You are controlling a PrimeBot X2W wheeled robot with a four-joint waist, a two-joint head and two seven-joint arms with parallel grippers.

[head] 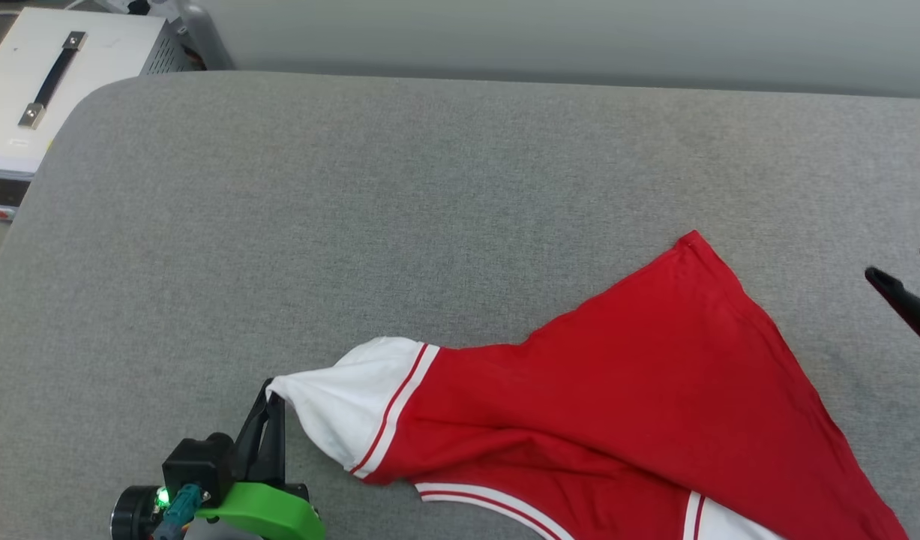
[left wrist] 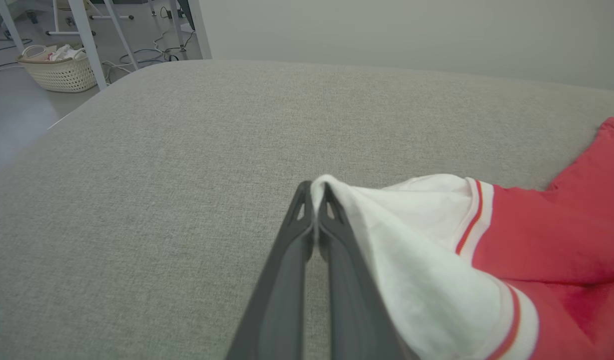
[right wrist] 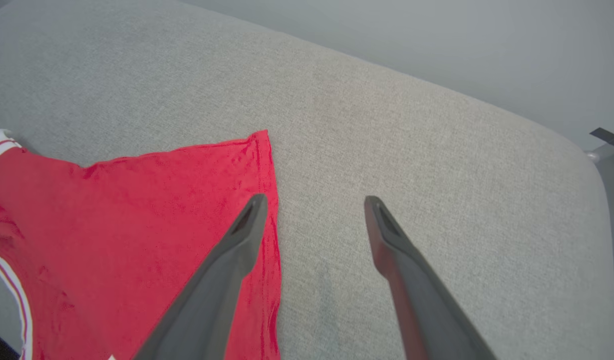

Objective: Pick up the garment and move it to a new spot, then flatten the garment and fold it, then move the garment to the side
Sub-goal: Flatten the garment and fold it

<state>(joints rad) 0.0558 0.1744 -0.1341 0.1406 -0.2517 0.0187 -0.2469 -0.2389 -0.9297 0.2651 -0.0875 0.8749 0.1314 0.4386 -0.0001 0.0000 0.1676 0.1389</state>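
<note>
The shirt (head: 654, 375) is soft matt cloth, lightly creased, its sleeve (head: 347, 405) white. The table (head: 355, 225) is covered in grey woven fabric (coarse-grained, dull). The right gripper (right wrist: 315, 198) has smooth, matt dark fingers (right wrist: 221, 280), plastic by the look. Near left, a green bracket (head: 268, 514) is smooth plastic. Far left, a white box (head: 92, 60) looks like painted metal; its black handle (head: 52, 75) has shiny metal ends.
</note>
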